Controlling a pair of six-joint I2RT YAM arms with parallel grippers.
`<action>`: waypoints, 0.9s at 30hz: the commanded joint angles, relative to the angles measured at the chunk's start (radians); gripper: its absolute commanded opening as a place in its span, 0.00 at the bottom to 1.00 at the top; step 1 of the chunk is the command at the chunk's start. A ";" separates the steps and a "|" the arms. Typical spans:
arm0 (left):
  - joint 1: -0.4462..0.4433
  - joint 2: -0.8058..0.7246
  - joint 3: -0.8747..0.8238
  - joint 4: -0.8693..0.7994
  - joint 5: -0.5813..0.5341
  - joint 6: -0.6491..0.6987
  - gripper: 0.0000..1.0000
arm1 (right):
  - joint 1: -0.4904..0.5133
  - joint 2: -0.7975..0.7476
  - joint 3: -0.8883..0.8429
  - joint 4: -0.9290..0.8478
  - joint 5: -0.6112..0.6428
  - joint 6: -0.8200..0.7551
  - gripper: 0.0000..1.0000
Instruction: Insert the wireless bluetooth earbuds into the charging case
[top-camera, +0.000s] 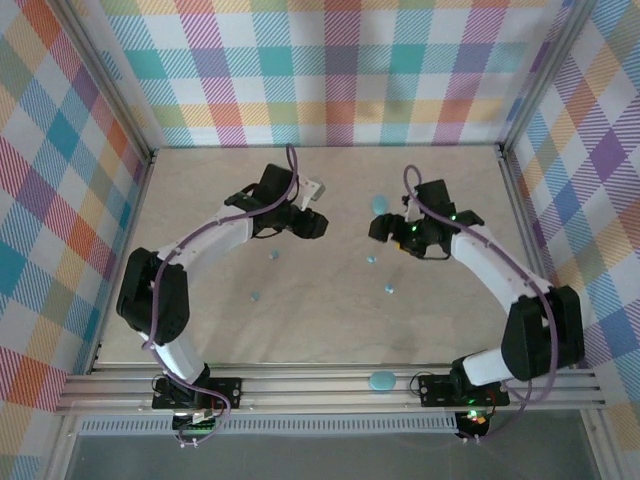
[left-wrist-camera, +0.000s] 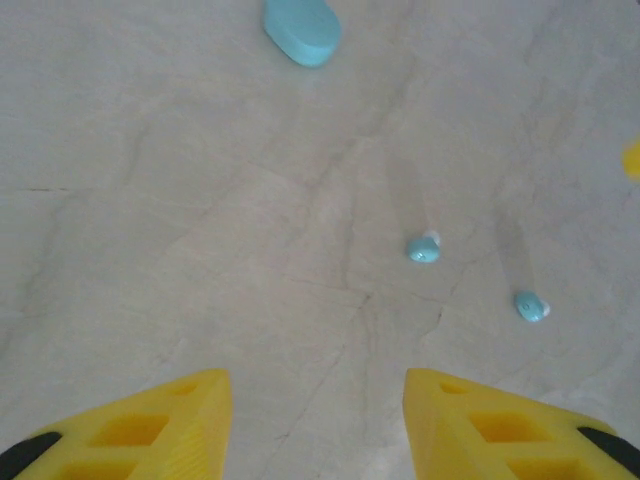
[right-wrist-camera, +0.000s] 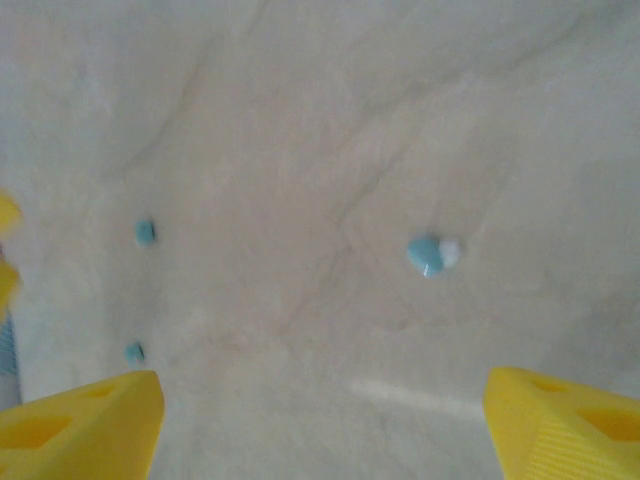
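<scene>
On the pale tabletop (top-camera: 200, 190), four tiny teal earbuds lie loose between two arms, none of them in a case.
Left fingers (left-wrist-camera: 150, 425) and right fingers (right-wrist-camera: 80, 420) are both spread apart and hold nothing; they face each other across the middle, above the marbled surface. One rounded teal case (top-camera: 380, 204) lies closed at the far side, just beside the right fingers, and a second case (top-camera: 381, 380) sits on the metal rail (top-camera: 300, 385) at the near edge. The first earbud (top-camera: 372, 259) lies just on the near side of the right fingers, the second earbud (top-camera: 389, 290) nearer still. The third earbud (top-camera: 275, 254) lies on the near side of the left fingers, the fourth earbud (top-camera: 254, 296) closer to the left arm.
</scene>
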 joint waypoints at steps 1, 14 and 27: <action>-0.011 -0.057 -0.075 0.075 -0.092 -0.073 0.49 | 0.118 -0.095 -0.072 -0.220 0.165 -0.006 0.83; -0.011 -0.187 -0.212 0.082 -0.215 -0.174 0.53 | 0.820 -0.187 -0.175 -0.677 0.377 0.594 0.95; -0.011 -0.331 -0.304 0.053 -0.240 -0.185 0.56 | 0.947 -0.143 -0.386 -0.249 0.161 0.644 0.96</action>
